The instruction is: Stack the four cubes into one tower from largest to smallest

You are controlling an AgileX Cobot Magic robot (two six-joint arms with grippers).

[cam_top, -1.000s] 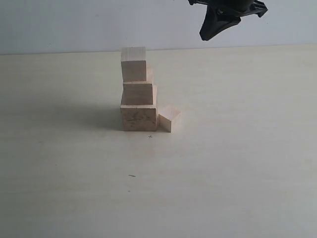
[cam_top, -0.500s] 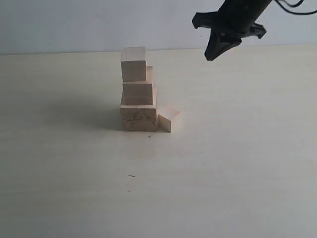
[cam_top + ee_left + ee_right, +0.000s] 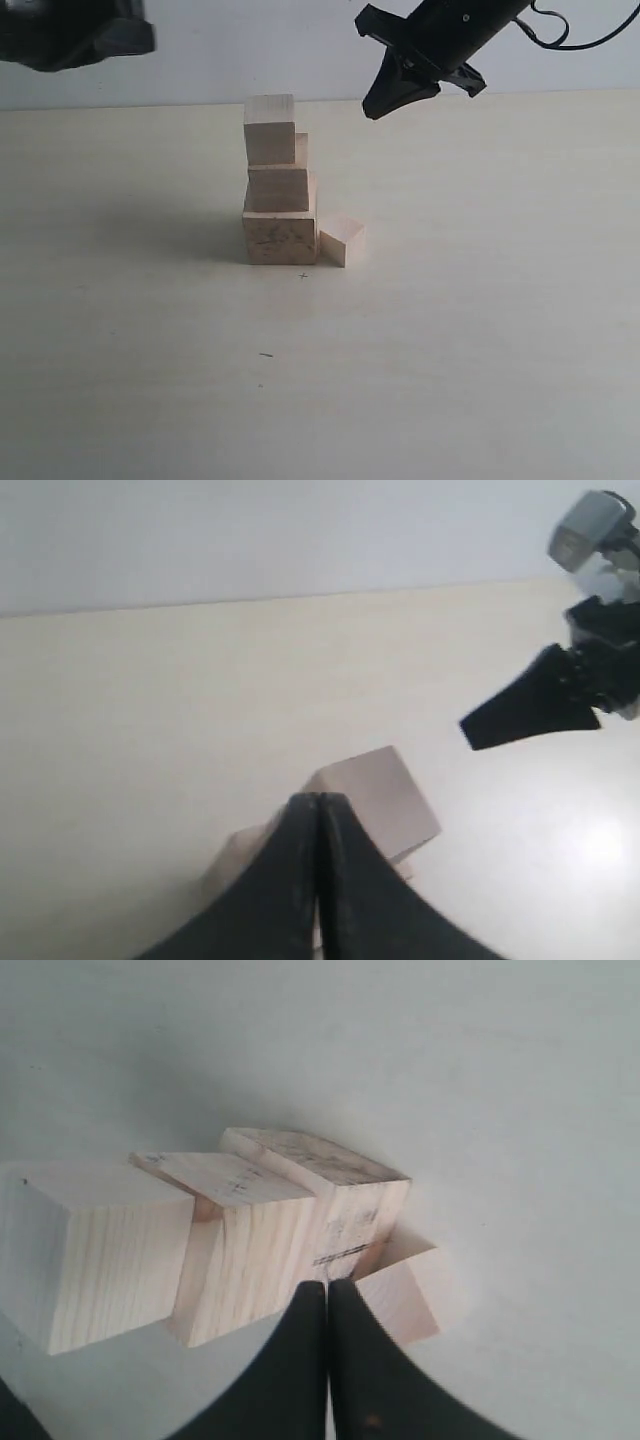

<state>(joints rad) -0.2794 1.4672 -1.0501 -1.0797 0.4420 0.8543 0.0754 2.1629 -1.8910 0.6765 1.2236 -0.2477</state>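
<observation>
Three pale wooden cubes stand in a slightly offset tower: the largest [image 3: 280, 238] at the base, a mid cube [image 3: 278, 188] on it, and a third cube [image 3: 270, 128] on top. The smallest cube [image 3: 342, 240] sits on the table, touching the base's right side. My right gripper [image 3: 375, 108] hangs shut and empty above and to the right of the tower. In the right wrist view its tips [image 3: 327, 1288] point at the smallest cube [image 3: 405, 1300]. My left gripper [image 3: 318, 800] is shut and empty, high to the left of the tower.
The pale tabletop [image 3: 480, 330] stretches around the tower, with a white wall [image 3: 250, 50] behind it. The left arm [image 3: 70, 30] is a blurred dark shape at the exterior view's top left corner.
My right gripper has come down and moved left toward the tower. The left arm has entered the exterior view at the top left. The cubes have not moved.
</observation>
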